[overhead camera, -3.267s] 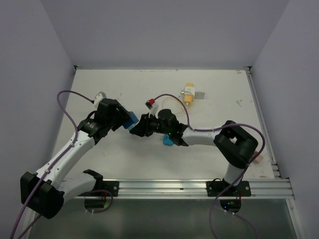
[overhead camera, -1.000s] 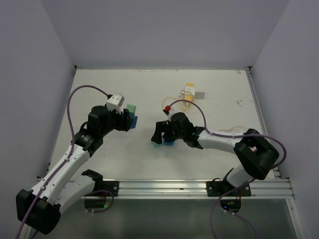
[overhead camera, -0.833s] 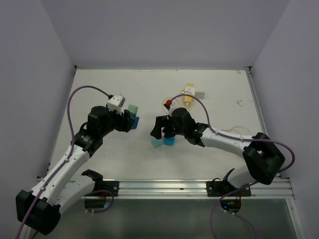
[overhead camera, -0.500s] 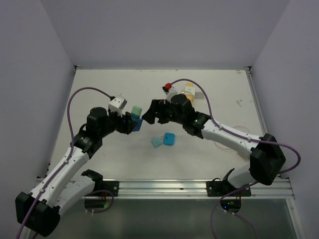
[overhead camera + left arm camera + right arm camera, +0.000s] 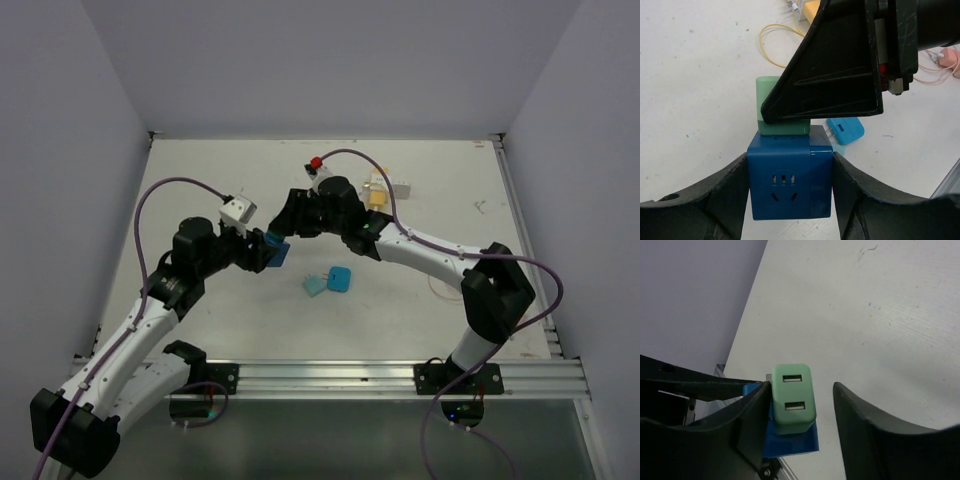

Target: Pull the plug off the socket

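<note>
Right wrist view: right gripper (image 5: 799,390) spread wide, straddling green plug (image 5: 792,399), which sits plugged into blue socket (image 5: 790,441); left gripper (image 5: 790,175) clamps the socket. Risk: off-centre closing could slip, or yank the socket loose.

We see a white table (image 5: 200,170) carrying a blue plug (image 5: 340,279) just beside a teal plug (image 5: 315,286), with a small white block (image 5: 401,187) farther back.

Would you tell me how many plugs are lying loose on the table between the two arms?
2: a blue plug and a pale teal plug side by side mid-table. The green plug is in the blue socket, not loose. Others may be hidden under the arms.
</note>
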`<state>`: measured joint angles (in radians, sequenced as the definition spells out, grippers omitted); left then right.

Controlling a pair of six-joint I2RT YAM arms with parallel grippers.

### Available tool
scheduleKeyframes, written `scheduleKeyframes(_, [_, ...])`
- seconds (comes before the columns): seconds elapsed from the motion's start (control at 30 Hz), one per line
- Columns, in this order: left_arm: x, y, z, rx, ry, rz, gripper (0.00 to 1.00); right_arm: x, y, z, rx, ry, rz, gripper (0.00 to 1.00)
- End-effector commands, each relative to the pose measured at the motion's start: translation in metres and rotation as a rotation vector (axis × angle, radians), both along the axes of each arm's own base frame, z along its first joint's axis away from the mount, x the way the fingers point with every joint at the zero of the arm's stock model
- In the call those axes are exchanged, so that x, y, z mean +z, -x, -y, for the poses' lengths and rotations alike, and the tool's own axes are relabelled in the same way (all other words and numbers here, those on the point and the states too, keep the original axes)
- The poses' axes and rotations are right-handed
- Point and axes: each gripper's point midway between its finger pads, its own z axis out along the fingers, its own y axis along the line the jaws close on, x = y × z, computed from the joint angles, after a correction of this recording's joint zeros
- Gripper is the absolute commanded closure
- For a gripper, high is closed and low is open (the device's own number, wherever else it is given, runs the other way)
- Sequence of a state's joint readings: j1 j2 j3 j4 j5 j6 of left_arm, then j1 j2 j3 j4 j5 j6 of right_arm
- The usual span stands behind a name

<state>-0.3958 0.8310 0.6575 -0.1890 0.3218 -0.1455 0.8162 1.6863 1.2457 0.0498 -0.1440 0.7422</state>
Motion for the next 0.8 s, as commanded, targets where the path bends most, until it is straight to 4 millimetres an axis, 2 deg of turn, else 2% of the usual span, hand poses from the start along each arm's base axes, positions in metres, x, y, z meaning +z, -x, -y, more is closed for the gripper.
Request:
scheduleKeyframes(0.0, [0.03,-0.006,0.006,-0.024,0.041,0.124,1.0,0.029,0.002,-0.015,0.049,-0.097,0.02,0.51])
scheduleKeyframes(0.03, [0.029,-0.006,0.007,-0.026,0.039,0.118,1.0,0.029,0.003,-0.015,0.054,-0.1,0.02,0.57])
scheduleKeyframes(0.07, [0.028,-0.006,0.007,-0.025,0.039,0.115,1.0,0.028,0.004,-0.014,0.055,-0.099,0.018,0.7])
scheduleKeyframes(0.13, [0.027,-0.006,0.007,-0.027,0.04,0.109,1.0,0.029,0.004,-0.012,0.051,-0.101,0.024,0.85])
scheduleKeyframes(0.17, [0.027,-0.006,0.008,-0.031,0.039,0.109,1.0,0.029,0.004,-0.01,0.044,-0.101,0.023,0.97])
scheduleKeyframes(0.2, [0.028,-0.005,0.008,-0.032,0.041,0.111,1.0,0.03,0.003,-0.007,0.035,-0.102,0.026,1.0])
scheduleKeyframes(0.3, [0.028,-0.005,0.008,-0.032,0.041,0.112,1.0,0.036,-0.004,0.001,0.011,-0.13,0.016,1.0])
scheduleKeyframes(0.4, [0.028,-0.004,0.008,-0.036,0.04,0.112,1.0,0.049,-0.015,0.017,-0.025,-0.177,0.016,1.0])
scheduleKeyframes(0.43, [0.028,-0.004,0.009,-0.038,0.039,0.113,1.0,0.059,-0.023,0.028,-0.052,-0.192,0.032,1.0])
scheduleKeyframes(0.6, [0.023,-0.003,0.012,-0.048,0.036,0.094,1.0,0.085,-0.042,0.063,-0.142,-0.2,0.084,1.0])
scheduleKeyframes(0.77, [0.015,-0.005,0.012,-0.04,0.016,0.067,1.0,0.113,-0.068,0.108,-0.257,-0.181,0.142,1.0])
